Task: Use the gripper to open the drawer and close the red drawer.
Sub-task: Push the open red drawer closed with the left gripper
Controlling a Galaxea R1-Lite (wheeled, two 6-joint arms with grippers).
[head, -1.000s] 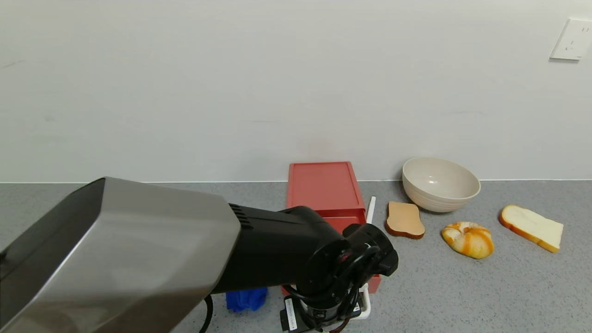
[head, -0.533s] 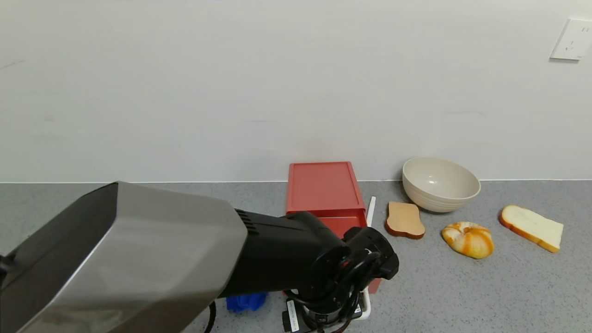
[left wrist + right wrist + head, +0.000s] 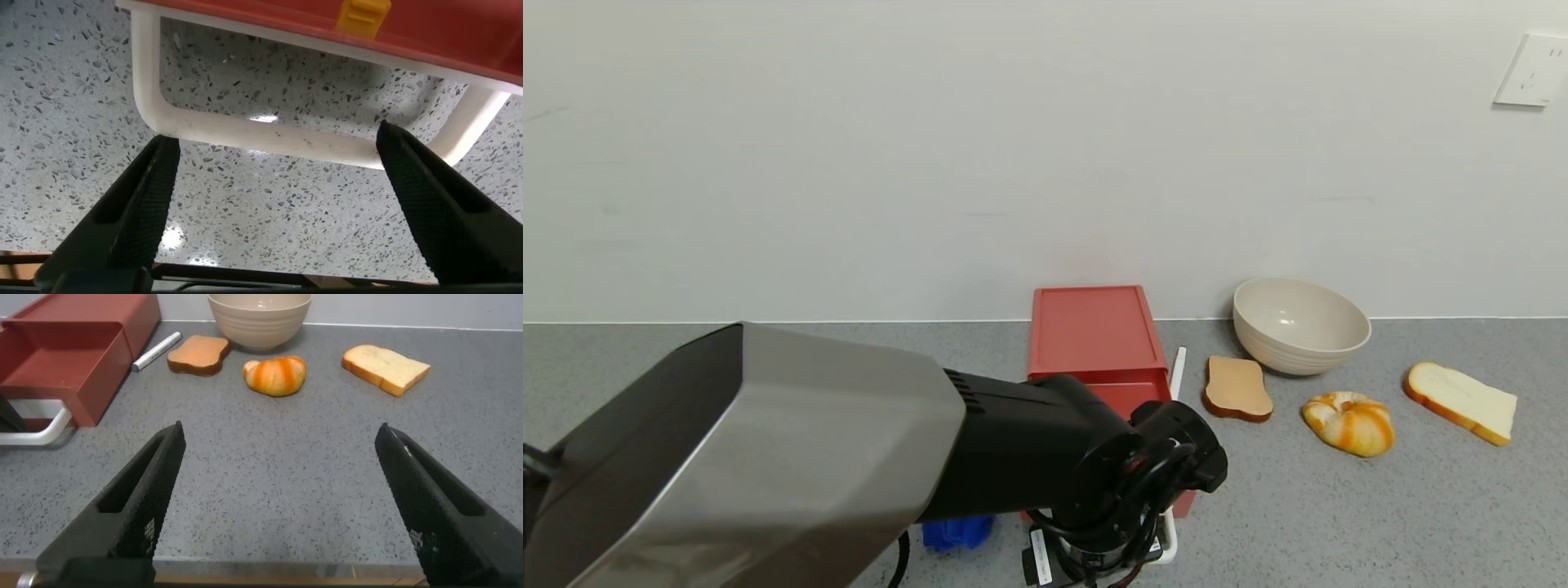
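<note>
- The flat salmon-red plastic drawer box (image 3: 1094, 335) sits on the grey speckled surface (image 3: 1339, 514), its far end against the white wall, its tray (image 3: 61, 363) slid out toward the robot.
- At the tray's near end sits the white rectangular loop handle (image 3: 270, 143), its long bar running crosswise to the slide direction.
- Left end effector (image 3: 274, 204) is right there, on the robot's side of the handle: fingers spread wide, one tip at each end of the bar, pinching nothing.
- The drawer lies straight ahead of it, so closing looks like a push toward the wall along the box's long axis.
- Left arm is clearly the nearer one; the right end effector (image 3: 278, 498) hangs spread and empty, well off to the drawer's right.
- Room check: a white marker (image 3: 1177, 369) lies just beside the box's right edge, with a toast slice (image 3: 1237, 388) beyond it.
- A blue item (image 3: 958, 531) rests left of the tray's near end; the straight push lane itself looks open.
</note>
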